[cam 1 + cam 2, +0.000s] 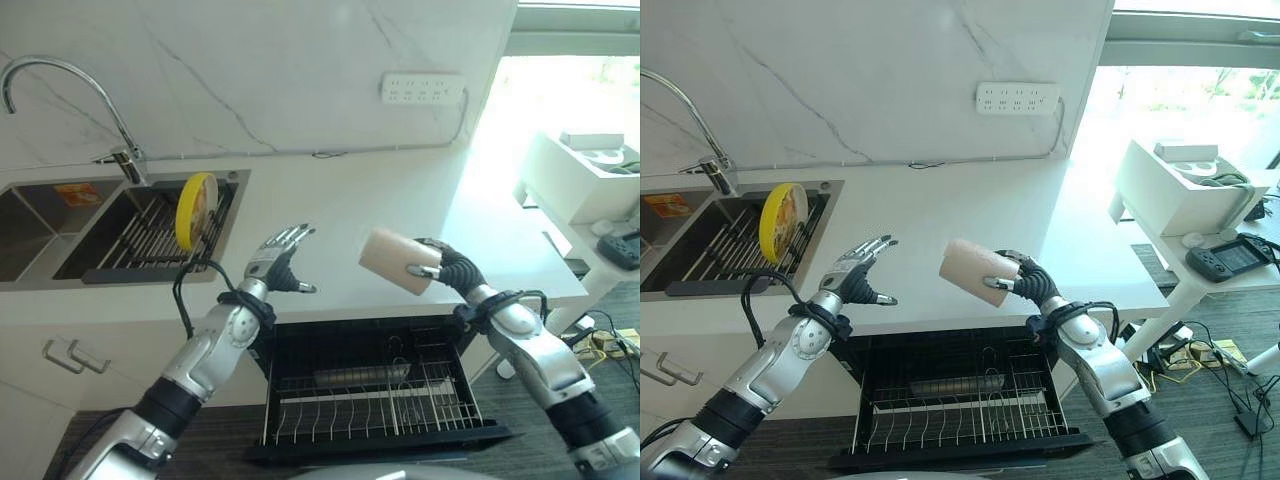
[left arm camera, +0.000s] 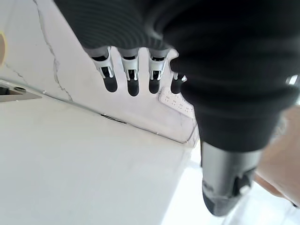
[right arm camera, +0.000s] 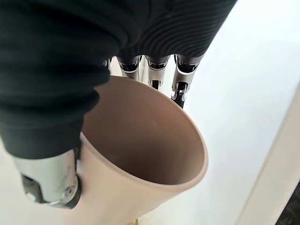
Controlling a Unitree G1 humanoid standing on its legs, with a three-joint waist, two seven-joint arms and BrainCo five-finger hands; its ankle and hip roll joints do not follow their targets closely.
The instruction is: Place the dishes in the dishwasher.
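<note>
- White surface [image 1: 400, 215] with a sink [image 1: 60, 225] set in it, above the pulled-out dishwasher rack [image 1: 370, 400].
- Right hand [image 1: 440, 265]: fingers and thumb curled round a beige cup [image 1: 398, 260], held tilted above the rack.
- Left hand [image 1: 280, 255]: fingers spread, holding nothing, beside the cup.
- Yellow plate [image 1: 195, 210]: upright in the sink.

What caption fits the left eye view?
Right robot hand holds a beige cup above the open dishwasher.
</note>
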